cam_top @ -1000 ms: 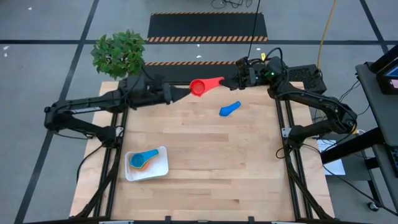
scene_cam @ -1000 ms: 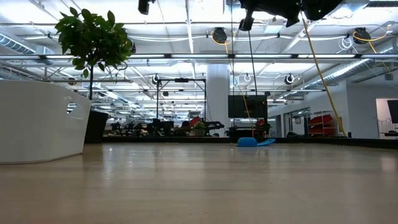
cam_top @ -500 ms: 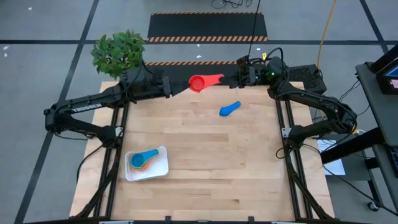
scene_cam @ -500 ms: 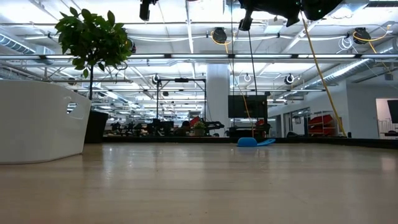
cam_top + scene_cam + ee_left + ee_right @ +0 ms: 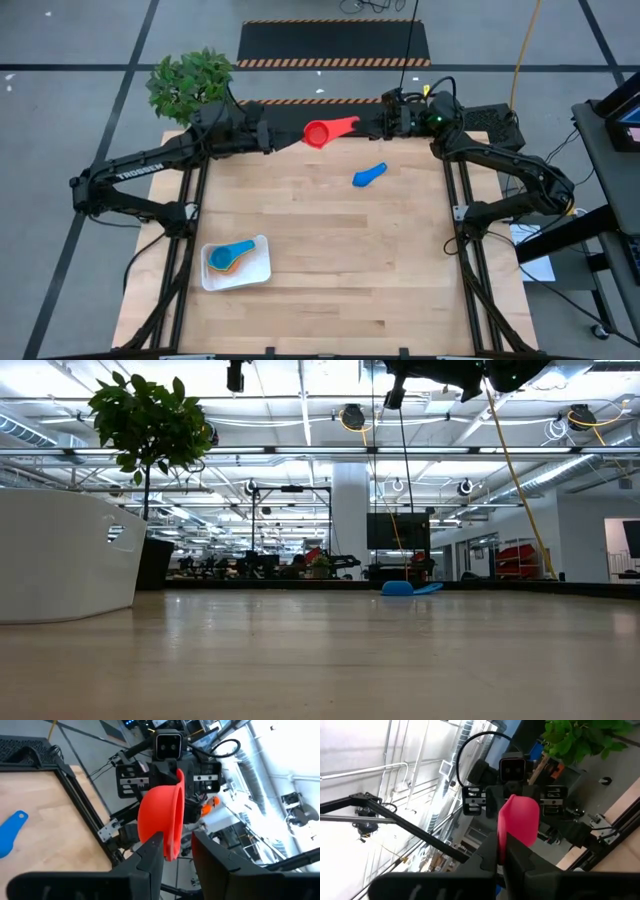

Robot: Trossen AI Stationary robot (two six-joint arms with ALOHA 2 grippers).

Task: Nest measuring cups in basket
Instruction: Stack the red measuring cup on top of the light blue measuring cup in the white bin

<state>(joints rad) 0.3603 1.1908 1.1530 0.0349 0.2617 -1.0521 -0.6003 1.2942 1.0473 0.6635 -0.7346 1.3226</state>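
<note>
So the light wood counter sits on a grey floor with hazard-striped mats behind it and a leafy plant at its far left corner, and the low view looks out into a big bright workshop hall. Up over the far edge, the right gripper has its fingers clamped on the handle of the red cup, while the left gripper has its fingers around the bowl rim, can't tell if they're actually pinching it. A dark blue cup lies on the counter near the right arm, and the white basket with the light blue cup nested over an orange one sits near the front left.
</note>
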